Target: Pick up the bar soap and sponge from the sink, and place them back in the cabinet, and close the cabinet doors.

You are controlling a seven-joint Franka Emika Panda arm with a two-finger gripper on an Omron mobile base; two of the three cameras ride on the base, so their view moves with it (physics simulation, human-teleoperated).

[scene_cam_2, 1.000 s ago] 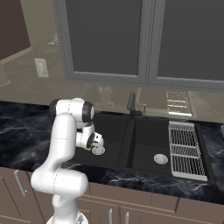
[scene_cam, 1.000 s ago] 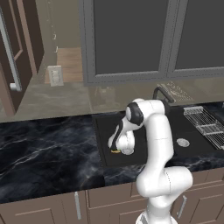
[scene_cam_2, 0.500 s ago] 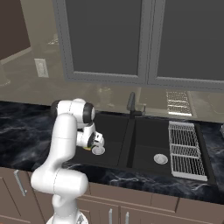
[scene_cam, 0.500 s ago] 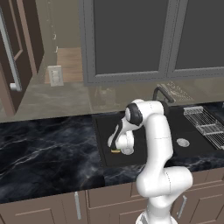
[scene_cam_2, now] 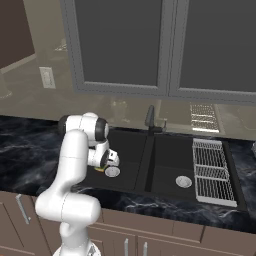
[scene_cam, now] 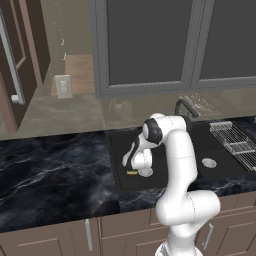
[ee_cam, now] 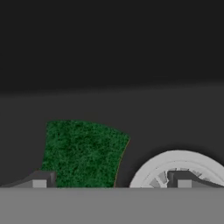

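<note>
A dark marble counter (scene_cam: 50, 180) runs under grey-framed windows (scene_cam_2: 120, 45), with the black sink (scene_cam_2: 165, 150) set into it and a wire rack (scene_cam_2: 212, 172) at the sink's 3 o'clock side. The arm reaches down into the left basin, where the gripper (ee_cam: 111, 181) hangs low over the floor with its fingers spread wide and nothing between them.

In the hand view the sponge (ee_cam: 83, 153) lies green side up at about 11 o'clock from the fingertip gap, just beside the left fingertip (ee_cam: 39, 180); the silver drain (ee_cam: 179, 168) sits at 3 o'clock, behind the right fingertip. From the left base view a sliver of yellow (scene_cam: 131, 172) shows below the hand, next to the drain. The soap can't be made out.

The risk, as I judge it: the sponge sits off-centre, toward one finger. Dropping straight could land that finger on top of it, or closing could pinch only a corner and let it slip. The other finger may also snag the drain's rim.
</note>
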